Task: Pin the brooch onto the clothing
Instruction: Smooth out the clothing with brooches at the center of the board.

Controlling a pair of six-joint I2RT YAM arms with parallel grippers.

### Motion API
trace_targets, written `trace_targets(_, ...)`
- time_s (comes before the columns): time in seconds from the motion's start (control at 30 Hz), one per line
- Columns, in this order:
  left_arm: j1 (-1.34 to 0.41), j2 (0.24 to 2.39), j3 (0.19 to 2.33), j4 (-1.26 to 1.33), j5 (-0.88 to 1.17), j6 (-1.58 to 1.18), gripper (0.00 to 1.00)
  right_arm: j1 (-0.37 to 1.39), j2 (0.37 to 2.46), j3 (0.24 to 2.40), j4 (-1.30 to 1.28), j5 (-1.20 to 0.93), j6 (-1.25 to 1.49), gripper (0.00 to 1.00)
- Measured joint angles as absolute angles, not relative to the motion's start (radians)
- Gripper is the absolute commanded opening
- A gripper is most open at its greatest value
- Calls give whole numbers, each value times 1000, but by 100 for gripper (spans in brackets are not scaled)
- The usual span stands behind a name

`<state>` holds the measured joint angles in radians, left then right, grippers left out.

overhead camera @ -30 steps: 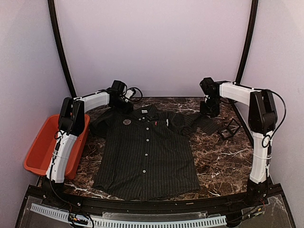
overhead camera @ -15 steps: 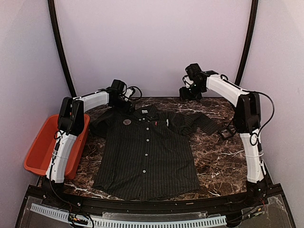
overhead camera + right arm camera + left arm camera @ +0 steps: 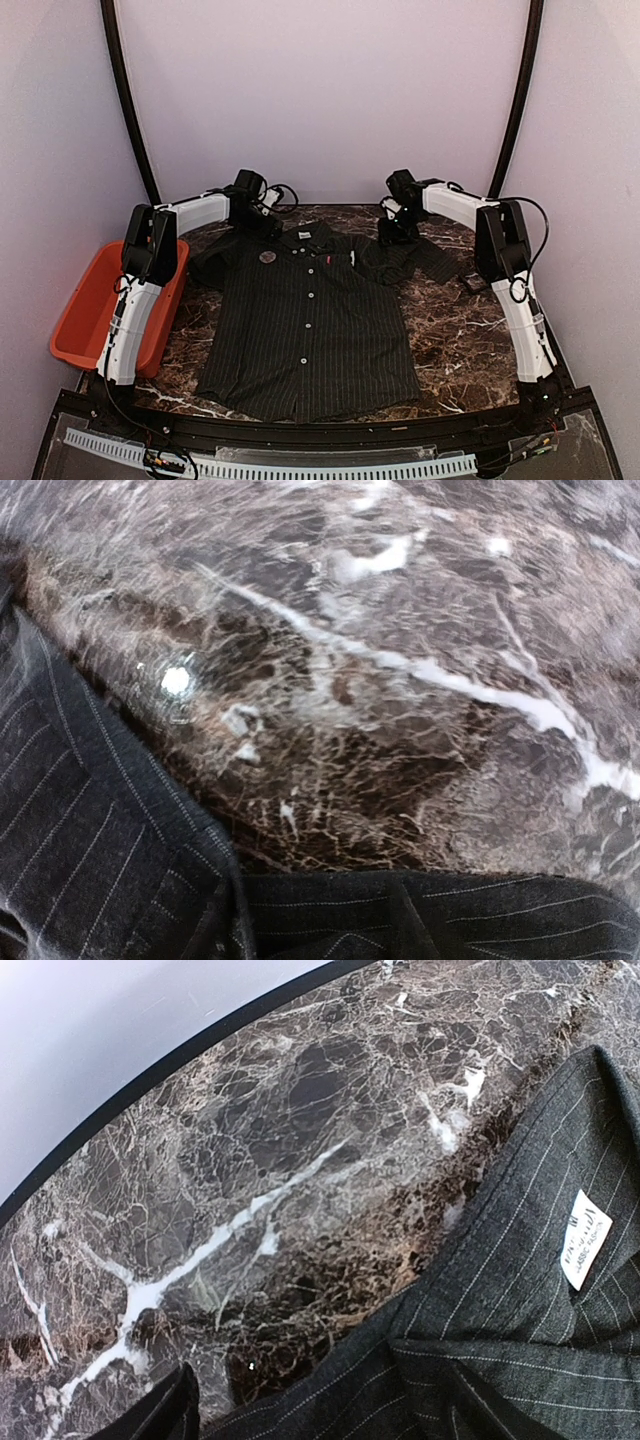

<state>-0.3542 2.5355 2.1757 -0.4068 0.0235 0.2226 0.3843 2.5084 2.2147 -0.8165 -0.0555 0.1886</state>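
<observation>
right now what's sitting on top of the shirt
A small round brooch rests on the upper chest of the pinstriped shirt. Whether its pin passes through the cloth cannot be seen, because the brooch covers it.

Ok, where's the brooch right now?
Top view: the brooch sits on the shirt's chest, left of the button row, just below the collar, near the left gripper.

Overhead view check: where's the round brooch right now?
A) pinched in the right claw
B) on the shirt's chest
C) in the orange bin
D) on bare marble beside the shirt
B: the round brooch sits on the chest of the shirt, just below its collar.
</observation>
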Motion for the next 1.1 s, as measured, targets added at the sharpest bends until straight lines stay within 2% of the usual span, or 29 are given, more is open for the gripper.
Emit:
trace_targets(0.1,-352,2535,2176,-412,22,221,71,385,2508,2203,-804,-75,193,7)
trace_targets(0.13,-351,2535,2176,-414,22,221,67,385,2507,2195,-794,-82,193,0)
trace_targets(0.2,-350,2535,2176,-420,20,221,54,385,2499,2173,-775,-90,190,0)
trace_targets(0.27,-348,2535,2176,-427,17,216,26,385,2486,2146,-759,-85,202,0)
trace_targets(0.3,-347,2535,2175,-431,17,218,19,385,2477,2130,-752,-78,209,0)
trace_targets(0.33,-347,2535,2175,-437,17,216,6,384,2468,2115,-748,-70,219,0)
trace_targets(0.37,-345,2535,2174,-441,17,218,3,381,2456,2093,-743,-52,233,0)
trace_targets(0.6,-344,2540,2172,-446,15,213,1,348,2380,1990,-754,75,326,0)
trace_targets(0.9,-364,2549,2177,-434,21,200,1,339,2365,2033,-744,205,352,0)
trace_targets(1.1,-363,2549,2177,-396,-3,177,1,339,2360,2033,-630,222,349,0)
